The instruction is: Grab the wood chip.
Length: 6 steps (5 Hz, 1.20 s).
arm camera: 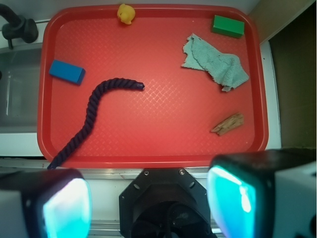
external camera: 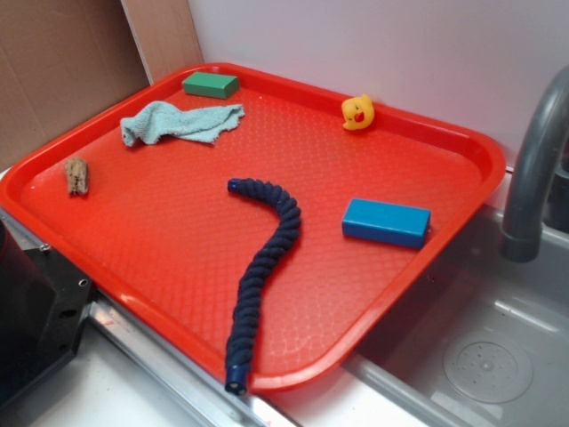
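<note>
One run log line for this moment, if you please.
phase: before reach | gripper: open, empty | wood chip: on tray, untouched

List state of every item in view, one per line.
wood chip: lying flat on tray, untouched
hand: open, holding nothing, above the tray's near edge
cloth: crumpled, lying flat
rope: laid out in a curve, one end over the rim
green block: flat, in a corner
blue block: flat
duck: on its side
tray: level on the counter
</note>
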Available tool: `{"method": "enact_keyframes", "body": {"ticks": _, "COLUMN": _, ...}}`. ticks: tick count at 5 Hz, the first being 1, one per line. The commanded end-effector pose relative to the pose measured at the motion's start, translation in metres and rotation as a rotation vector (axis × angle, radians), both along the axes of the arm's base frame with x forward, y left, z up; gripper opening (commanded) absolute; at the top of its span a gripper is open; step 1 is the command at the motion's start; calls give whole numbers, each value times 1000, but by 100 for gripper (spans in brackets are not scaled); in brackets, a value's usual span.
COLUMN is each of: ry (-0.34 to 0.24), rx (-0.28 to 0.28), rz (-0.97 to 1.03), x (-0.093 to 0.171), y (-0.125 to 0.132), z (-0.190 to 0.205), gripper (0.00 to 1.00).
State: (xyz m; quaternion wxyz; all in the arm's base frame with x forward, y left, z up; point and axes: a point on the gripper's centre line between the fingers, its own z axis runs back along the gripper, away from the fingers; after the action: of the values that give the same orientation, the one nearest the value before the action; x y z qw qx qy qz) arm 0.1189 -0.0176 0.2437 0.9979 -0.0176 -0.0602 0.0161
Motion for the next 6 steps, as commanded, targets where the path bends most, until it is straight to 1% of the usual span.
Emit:
{"method": "enact_keyframes", "body": {"ticks": 1, "ry": 0, "rx": 0, "rz": 0, "x": 0, "y": 0, "z": 0, "gripper": 100}}
{"method": "enact_keyframes", "body": {"ticks": 2, "ry": 61, "rx": 92, "rz": 247, "x": 11, "y": 50, "z": -50, "gripper": 100}}
{"method": "enact_keyframes", "body": {"ticks": 3, "ry": 53, "rx": 105, "rz": 499, "x": 14, "y": 95, "z": -91, "gripper": 100}}
{"method": "enact_keyframes", "body": {"ticks": 4, "ry": 42, "rx": 124, "rz": 750, "x": 8, "y": 111, "z": -127, "gripper": 100}}
{"method": "enact_keyframes", "body": {"ticks": 5, "ry": 52, "rx": 129, "rz": 887, "x": 9, "y": 123, "z": -162, "gripper": 100}}
{"method": "enact_keyframes", "body": {"ticks": 6, "ry": 45, "rx": 83, "rz": 880, "x": 24, "y": 133, "z": -188, "gripper": 100}}
